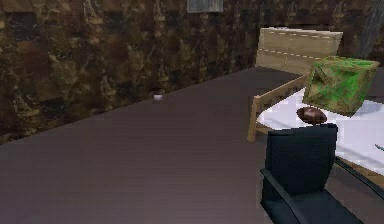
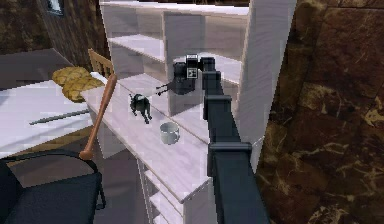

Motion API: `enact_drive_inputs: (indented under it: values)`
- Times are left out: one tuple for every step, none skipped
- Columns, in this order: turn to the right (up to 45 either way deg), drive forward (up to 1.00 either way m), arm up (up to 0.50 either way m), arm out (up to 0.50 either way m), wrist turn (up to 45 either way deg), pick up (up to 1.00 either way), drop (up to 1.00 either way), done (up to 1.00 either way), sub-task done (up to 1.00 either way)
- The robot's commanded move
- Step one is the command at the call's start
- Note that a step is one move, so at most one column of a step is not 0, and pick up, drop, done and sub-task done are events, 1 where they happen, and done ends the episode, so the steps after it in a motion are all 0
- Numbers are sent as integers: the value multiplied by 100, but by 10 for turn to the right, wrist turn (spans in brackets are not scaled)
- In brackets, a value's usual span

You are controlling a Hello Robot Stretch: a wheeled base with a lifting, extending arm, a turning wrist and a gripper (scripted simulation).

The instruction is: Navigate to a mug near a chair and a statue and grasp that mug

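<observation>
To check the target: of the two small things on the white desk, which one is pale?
The mug, a round pale cup; the statue up-left of it is a dark four-legged figure.

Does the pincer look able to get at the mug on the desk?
Probably yes: the mug stands on bare desk top beside the arm, nothing lying between it and the pincer. The small dark statue stands close by, apart from it.

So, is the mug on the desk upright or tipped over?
Upright: the mug stands on the white desk, its round rim facing up, beside the small dark statue.
</observation>
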Motion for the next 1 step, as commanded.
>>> enact_drive_inputs:
  values:
    - [0, 0, 0, 0, 150, 0, 0, 0, 0]
